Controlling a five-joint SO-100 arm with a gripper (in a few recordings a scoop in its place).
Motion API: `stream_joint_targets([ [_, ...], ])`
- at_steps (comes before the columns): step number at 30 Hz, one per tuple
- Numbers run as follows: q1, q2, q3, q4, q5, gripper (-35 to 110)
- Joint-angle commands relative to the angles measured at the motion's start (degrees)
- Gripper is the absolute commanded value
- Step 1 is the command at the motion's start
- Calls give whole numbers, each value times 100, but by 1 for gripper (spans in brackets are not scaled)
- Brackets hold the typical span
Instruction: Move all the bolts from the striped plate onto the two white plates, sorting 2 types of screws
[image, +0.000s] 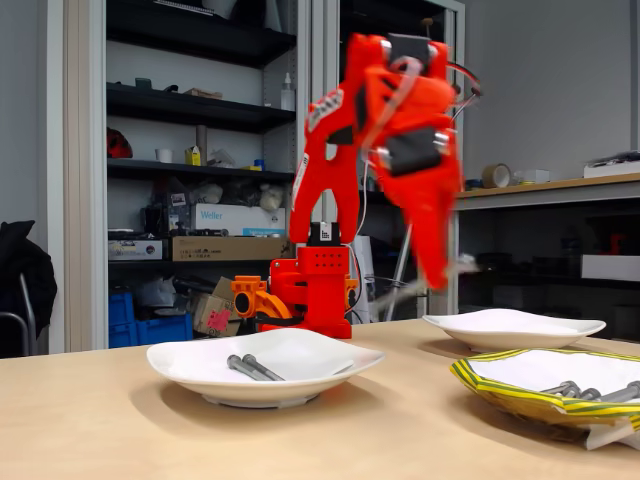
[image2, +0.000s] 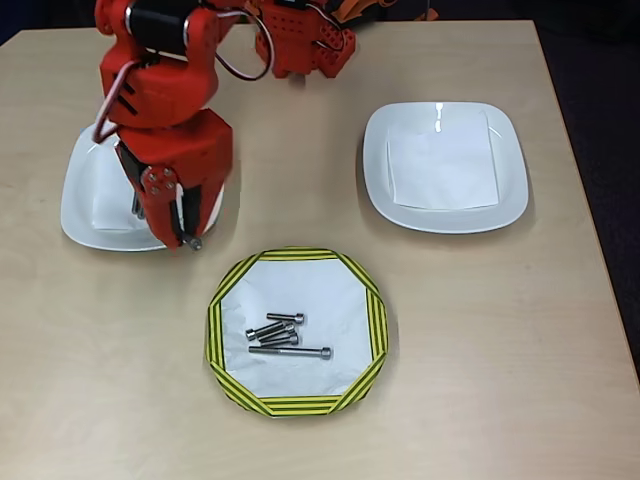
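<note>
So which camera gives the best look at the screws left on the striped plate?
The overhead view: the bolts lie fully visible on the striped plate, several short ones and one long. In the fixed view the bolts peek partly over the rim, at the picture's edge.

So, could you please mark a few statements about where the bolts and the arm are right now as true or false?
1. The striped plate holds several bolts. True.
2. In the overhead view, the right white plate holds bolts. False: only a paper square lies on it.
3. The end effector is above the striped plate. False: it is by the left white plate's edge.
4. The left white plate holds two bolts. True.
</note>
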Motion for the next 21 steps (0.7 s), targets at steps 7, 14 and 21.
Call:
stream_joint_targets([
  [7, 1292, 1925, 3032, -765, -1204, 0],
  [14, 1767, 1828, 3753, -1081, -2153, 6],
  [21, 1292, 1872, 3586, -967, -1890, 19],
])
